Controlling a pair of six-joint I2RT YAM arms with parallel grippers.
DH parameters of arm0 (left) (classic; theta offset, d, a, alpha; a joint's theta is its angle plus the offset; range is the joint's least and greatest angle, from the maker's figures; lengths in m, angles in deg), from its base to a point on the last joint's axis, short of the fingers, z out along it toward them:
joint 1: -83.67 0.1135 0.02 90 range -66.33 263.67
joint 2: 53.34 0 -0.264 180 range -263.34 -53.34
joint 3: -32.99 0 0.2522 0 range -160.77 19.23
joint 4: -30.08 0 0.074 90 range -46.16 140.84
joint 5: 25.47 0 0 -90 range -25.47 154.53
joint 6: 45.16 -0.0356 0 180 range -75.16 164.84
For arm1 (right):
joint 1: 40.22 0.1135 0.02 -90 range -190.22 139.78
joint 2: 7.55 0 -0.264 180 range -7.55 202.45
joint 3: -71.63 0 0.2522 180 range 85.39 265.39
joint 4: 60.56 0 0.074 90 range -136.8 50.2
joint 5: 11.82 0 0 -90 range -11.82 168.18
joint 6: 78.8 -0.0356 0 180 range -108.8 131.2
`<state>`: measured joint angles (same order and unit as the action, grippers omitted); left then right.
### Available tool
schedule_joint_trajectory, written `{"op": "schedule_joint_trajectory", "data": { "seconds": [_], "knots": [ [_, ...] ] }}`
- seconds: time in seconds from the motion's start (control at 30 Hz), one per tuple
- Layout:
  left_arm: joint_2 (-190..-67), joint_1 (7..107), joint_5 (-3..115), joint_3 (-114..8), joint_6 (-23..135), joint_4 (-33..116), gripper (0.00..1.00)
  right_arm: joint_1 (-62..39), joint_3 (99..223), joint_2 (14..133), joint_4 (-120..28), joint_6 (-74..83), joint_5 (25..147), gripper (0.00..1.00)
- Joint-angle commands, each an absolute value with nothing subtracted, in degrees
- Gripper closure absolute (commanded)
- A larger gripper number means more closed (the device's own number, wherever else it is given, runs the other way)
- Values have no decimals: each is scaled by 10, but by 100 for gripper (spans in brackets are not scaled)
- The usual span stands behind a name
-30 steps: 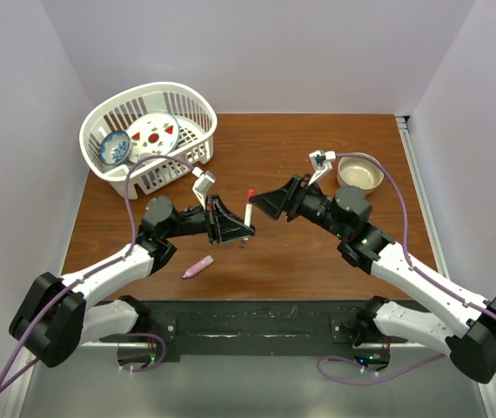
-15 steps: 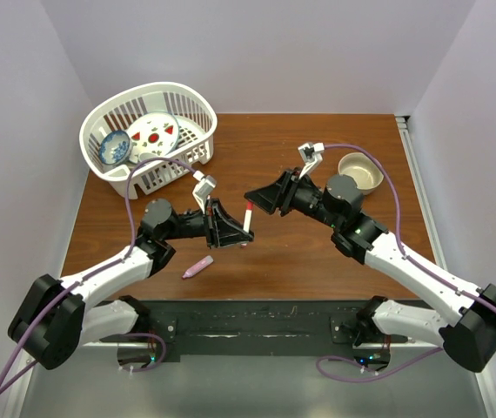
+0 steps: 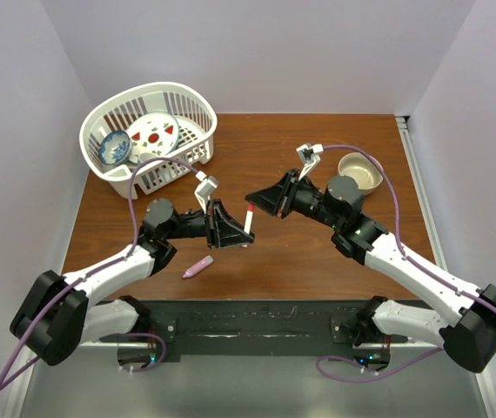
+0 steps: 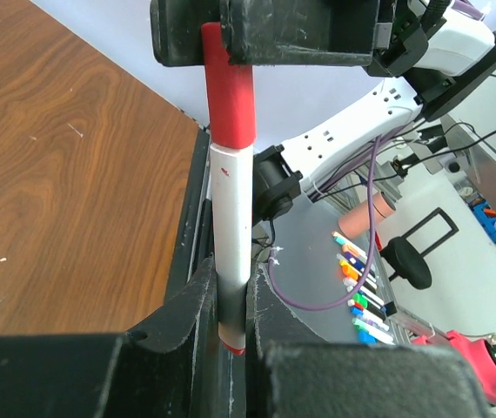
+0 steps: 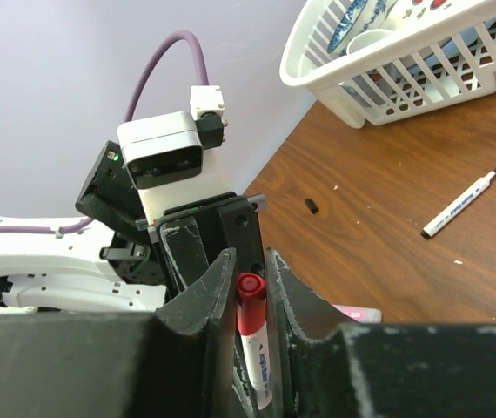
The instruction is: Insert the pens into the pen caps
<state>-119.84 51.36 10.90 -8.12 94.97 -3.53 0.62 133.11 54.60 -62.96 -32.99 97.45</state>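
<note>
My left gripper (image 3: 244, 230) (image 4: 232, 300) is shut on the lower end of a white pen (image 4: 231, 209), holding it upright above the table. The pen's top carries a red cap (image 4: 228, 96) (image 5: 250, 306). My right gripper (image 3: 253, 207) (image 5: 250, 277) has both fingers pressed against that red cap, shut on it. A short pink pen (image 3: 197, 267) (image 5: 358, 313) lies on the table near the front. In the right wrist view, a slim pale pen with a dark tip (image 5: 459, 203) and a tiny dark cap (image 5: 311, 205) lie on the wood.
A white dish basket (image 3: 187, 104) with a plate and a small bowl stands at the back left. A tan bowl (image 3: 359, 171) sits at the back right, beside the right arm. The two arms meet over the middle of the brown table (image 3: 300, 252).
My right gripper has moved left onto the pen's red end and closed from wide open onto it. The left gripper has kept its hold on the pen, almost still.
</note>
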Motion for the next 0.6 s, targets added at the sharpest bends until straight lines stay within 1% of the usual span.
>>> {"op": "schedule_joint_trajectory", "data": {
  "seconds": [0.0, 0.13, 0.2, 0.3, 0.43, 0.57],
  "knots": [
    [-1205, 514, 99, -97, 954, -83, 100, 8, 1306, 532, -649, -333, 1016, 90],
    [-1208, 516, 95, -110, 955, -81, 100, 7, 1292, 525, -632, -310, 1062, 100],
    [-1208, 516, 102, -114, 951, -77, 100, 8, 1287, 520, -612, -303, 1081, 100],
    [-1200, 515, 122, -114, 927, -75, 100, 8, 1270, 512, -624, -306, 1122, 100],
    [-1202, 518, 119, -126, 899, -90, 100, 8, 1258, 512, -608, -309, 1187, 100],
    [-1229, 518, 136, -140, 896, -95, 100, 12, 1236, 505, -598, -325, 1190, 100]
  ]
}}
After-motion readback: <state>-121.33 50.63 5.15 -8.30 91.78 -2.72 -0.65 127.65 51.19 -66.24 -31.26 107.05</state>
